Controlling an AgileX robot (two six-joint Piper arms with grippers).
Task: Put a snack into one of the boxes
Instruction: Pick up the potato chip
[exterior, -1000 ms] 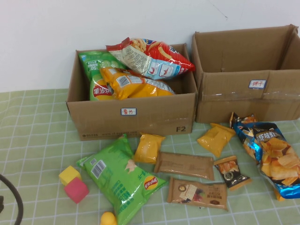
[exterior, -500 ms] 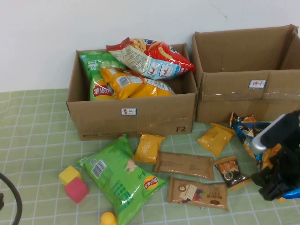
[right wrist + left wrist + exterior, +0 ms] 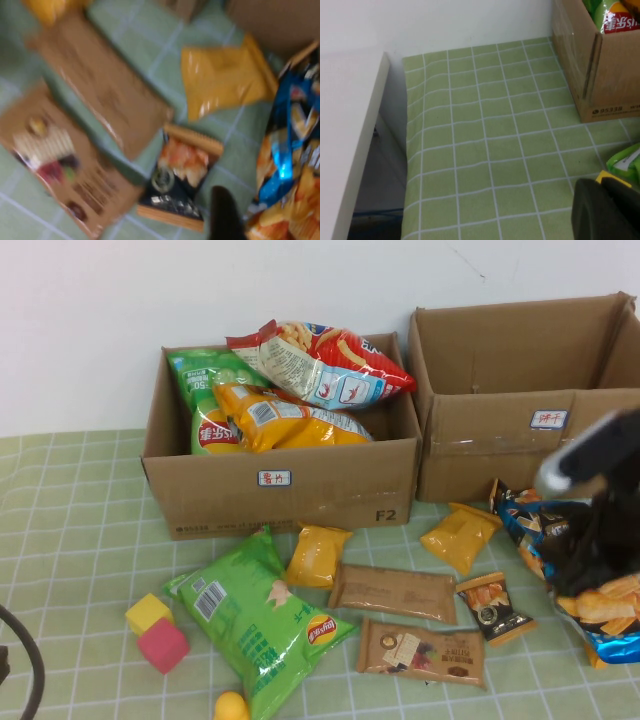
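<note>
Nearest the robot, high view shows a yellow ball (image 3: pixel 231 706) at the counter (image 3: pixel 80 530) edge, a pink cube (image 3: pixel 163 645) touching a yellow cube (image 3: pixel 147 612), and a big green chip bag (image 3: pixel 262 618) lying flat. Next to that: two brown flat packs (image 3: pixel 392 591) (image 3: pixel 422 651), a small dark snack pack (image 3: pixel 493 608) and two small yellow pouches (image 3: pixel 318 555) (image 3: pixel 460 535). At far right a blue chip bag (image 3: pixel 600 610) lies w/ the right arm blurred over it; right pincer (image 3: pixel 590 560) sits above the bag's upper part, and whether its fingers are apart or closed can't be told, nor any hold on anything. Right wrist view shows the dark snack pack (image 3: pixel 180 175) close up, between brown pack (image 3: pixel 100 95) and blue bag (image 3: pixel 290 165), yellow pouch (image 3: pixel 225 80) near, one dark fingertip (image 3: pixel 225 215) just beside the pack. Left pincer (image 3: pixel 605 210) shows only in left wrist view, a dark block low over green checked cloth near the left box corner (image 3: pixel 595 65); its fingers can't be judged. Farther back, left box (image 3: pixel 280 485) is stuffed w/ green, yellow and red bags (image 3: pixel 320 365); right box (image 3: pixel 520 410) stands beside it, inside hidden by its front wall.
</note>
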